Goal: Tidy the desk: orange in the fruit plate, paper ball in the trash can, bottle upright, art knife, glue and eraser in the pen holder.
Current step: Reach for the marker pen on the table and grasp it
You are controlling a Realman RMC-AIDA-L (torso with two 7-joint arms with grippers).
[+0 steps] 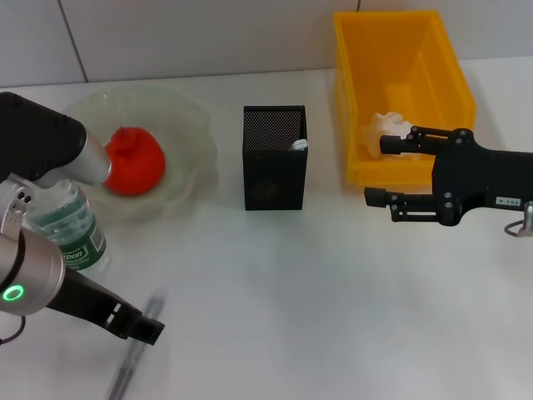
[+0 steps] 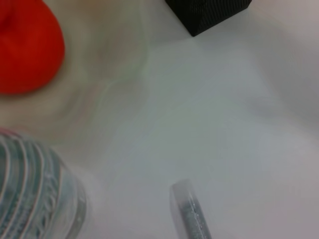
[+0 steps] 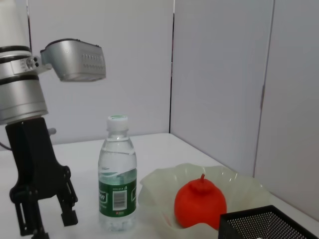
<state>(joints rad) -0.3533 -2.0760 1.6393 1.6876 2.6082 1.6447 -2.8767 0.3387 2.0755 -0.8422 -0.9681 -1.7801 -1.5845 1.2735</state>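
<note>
Grippers hang over the white desk [image 1: 333, 317] on both sides. The left gripper [image 1: 137, 321] is low at the near left, fingers spread apart with nothing between them, and the art knife [image 1: 133, 358] lies just under its tips, running toward the desk's near edge. Right behind that arm the bottle [image 1: 71, 229] stands upright with its green label showing, and just past the bottle the orange [image 1: 133, 162] sits in the fruit plate [image 1: 187, 125]. Farther off to that gripper's right is the black mesh pen holder [image 1: 275, 158], with something white showing at its rim; what it is cannot be made out. The right gripper [image 1: 385, 171] hovers beside the yellow trash can [image 1: 400, 92], jaws apart and empty, pointing toward the pen holder. The paper ball [image 1: 389, 127] lies inside the trash can, just behind the upper finger.
</note>
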